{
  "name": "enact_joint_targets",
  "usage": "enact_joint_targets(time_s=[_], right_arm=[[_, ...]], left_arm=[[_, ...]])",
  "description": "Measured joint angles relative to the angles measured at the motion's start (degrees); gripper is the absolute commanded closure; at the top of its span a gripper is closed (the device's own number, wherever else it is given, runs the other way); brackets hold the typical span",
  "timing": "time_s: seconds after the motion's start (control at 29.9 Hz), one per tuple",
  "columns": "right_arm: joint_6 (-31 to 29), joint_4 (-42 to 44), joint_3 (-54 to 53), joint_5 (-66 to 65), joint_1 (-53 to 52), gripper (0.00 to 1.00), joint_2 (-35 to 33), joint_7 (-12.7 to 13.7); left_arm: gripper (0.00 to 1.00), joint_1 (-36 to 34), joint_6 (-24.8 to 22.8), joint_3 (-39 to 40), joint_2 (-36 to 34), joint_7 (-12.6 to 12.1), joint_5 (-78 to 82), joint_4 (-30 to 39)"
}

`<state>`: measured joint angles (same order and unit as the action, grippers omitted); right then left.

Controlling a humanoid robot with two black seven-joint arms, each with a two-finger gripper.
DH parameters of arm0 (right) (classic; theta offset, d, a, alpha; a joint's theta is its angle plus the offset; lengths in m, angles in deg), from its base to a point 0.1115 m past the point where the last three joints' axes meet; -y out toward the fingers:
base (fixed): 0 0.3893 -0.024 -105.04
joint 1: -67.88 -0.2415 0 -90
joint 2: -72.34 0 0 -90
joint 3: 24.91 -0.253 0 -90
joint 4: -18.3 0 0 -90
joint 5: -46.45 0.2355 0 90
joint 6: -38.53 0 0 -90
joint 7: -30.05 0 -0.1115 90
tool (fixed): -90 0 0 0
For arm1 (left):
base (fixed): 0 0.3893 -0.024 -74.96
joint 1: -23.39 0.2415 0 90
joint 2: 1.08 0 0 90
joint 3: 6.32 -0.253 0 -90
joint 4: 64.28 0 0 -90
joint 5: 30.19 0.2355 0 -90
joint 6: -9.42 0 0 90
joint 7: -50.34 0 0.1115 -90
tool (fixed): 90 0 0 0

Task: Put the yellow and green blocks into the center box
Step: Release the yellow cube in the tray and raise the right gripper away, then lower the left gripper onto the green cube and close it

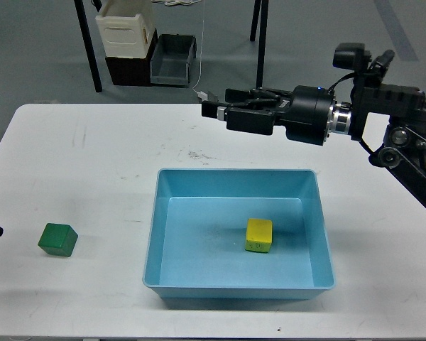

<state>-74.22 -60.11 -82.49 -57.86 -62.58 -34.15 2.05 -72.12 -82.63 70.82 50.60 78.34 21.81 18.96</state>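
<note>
Half done, judging by how things lie. Small bright yellow cube (259,235) already inside the large shallow light-blue plastic tray (153,234), resting flat on the tray floor a little right of centre, touching no wall. Small dark green cube (57,239) not yet in: sitting on the white worktop (92,163) well to the left of the tray, near the left edge, upright and unheld.

Right gripper (216,104) reaching in from the right, held level above the worktop just beyond the tray's far wall, pointing left. Nothing seen between the jaws; fingers lying close together, dark and partly end-on, so degree of opening impossible to tell. Left gripper not in view: only dark scraps of that arm at the left edge, one low down beside the green cube's side of the worktop.

Remaining, as a judgement: pick up the green cube, carry it rightward over the tray's left rim, release inside. Left arm likely better placed for that, the cube lying on its side and far from the right gripper. Plenty of bare tray floor left of the yellow cube for a clear drop.

Beyond the worktop, on the floor: a cream-white container (126,28) and a dark grey bin (173,60) side by side, no part of the job.
</note>
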Motion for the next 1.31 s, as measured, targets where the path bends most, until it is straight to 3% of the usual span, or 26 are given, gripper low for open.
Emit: enact_joint_targets(time_s=[0.1,0.27,0.37,0.64,0.97,1.31], right_arm=[[2.4,-3.3,-7.6,2.6,6.6,0.02,0.2,0.3],[6.8,-5.4,-18.3,9.0,15.8,0.02,2.4,5.1],[9.2,-6.6,-23.3,11.7,20.6,0.02,4.3,6.5],[11.8,-15.3,-31.0,12.6,34.2,0.01,8.7,6.7],[13.0,-18.8,-38.1,13.2,45.2,0.01,12.5,6.6],[14.8,-17.9,-42.0,24.6,50.1,0.01,12.3,6.9]], left_arm=[[0.00,-0.2,-0.8,-0.6,-5.0,0.0,6.0,0.1],[0.00,-1.8,-6.5,-1.6,-11.8,0.0,15.5,0.7],[0.00,-3.3,-9.9,-3.7,-16.2,0.0,22.4,0.9],[0.00,-7.3,-10.9,-16.4,-24.3,0.0,41.9,2.0],[0.00,-11.7,-9.3,-32.3,-30.0,0.0,60.6,4.9],[0.00,-12.0,-9.2,-39.7,-30.8,0.0,72.8,4.6]])
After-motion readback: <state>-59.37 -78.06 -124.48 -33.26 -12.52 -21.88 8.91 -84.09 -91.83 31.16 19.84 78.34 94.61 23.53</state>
